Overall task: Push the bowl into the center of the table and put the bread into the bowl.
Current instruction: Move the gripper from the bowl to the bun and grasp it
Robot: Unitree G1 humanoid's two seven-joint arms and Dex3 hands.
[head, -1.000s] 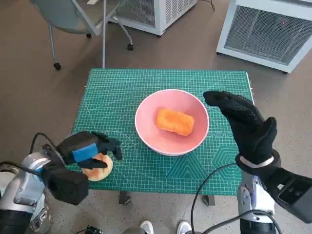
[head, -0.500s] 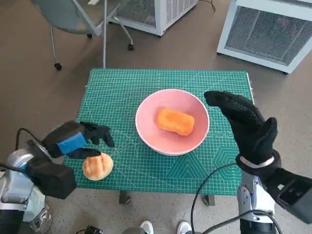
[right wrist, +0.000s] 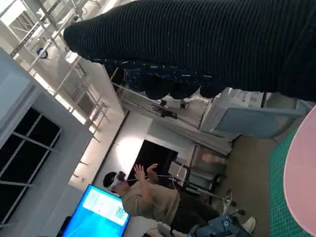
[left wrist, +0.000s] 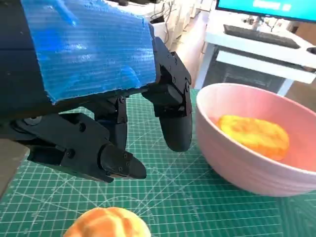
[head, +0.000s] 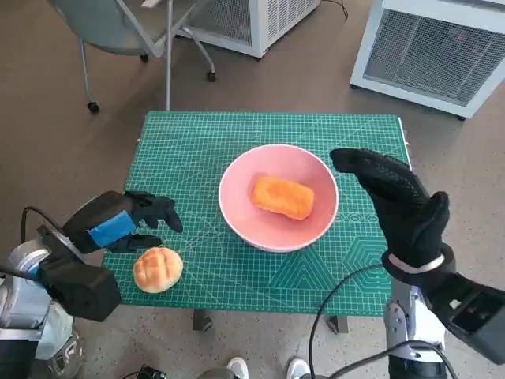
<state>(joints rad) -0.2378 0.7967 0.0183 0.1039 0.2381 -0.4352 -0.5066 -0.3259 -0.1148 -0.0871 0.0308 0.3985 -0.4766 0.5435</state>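
A pink bowl (head: 278, 233) stands near the middle of the green mat (head: 189, 158) with an orange bread (head: 282, 197) inside it. A round golden bun (head: 158, 269) lies near the mat's front left corner. My left hand (head: 126, 222) hovers just above and behind the bun, fingers apart, holding nothing. In the left wrist view the bun (left wrist: 106, 224) lies below the black fingers (left wrist: 173, 118), with the bowl (left wrist: 247, 168) beyond. My gloved right hand (head: 398, 201) is raised flat beside the bowl's right rim, empty.
The mat covers the small table. A wheeled chair (head: 118, 31) stands behind the table on the left, and white ventilated cabinets (head: 430, 47) behind on the right. A person (right wrist: 148, 197) shows in the right wrist view.
My left hand has lifted off the bun and drawn back to the left, leaving the bun on the mat. The right hand and the bowl have stayed put.
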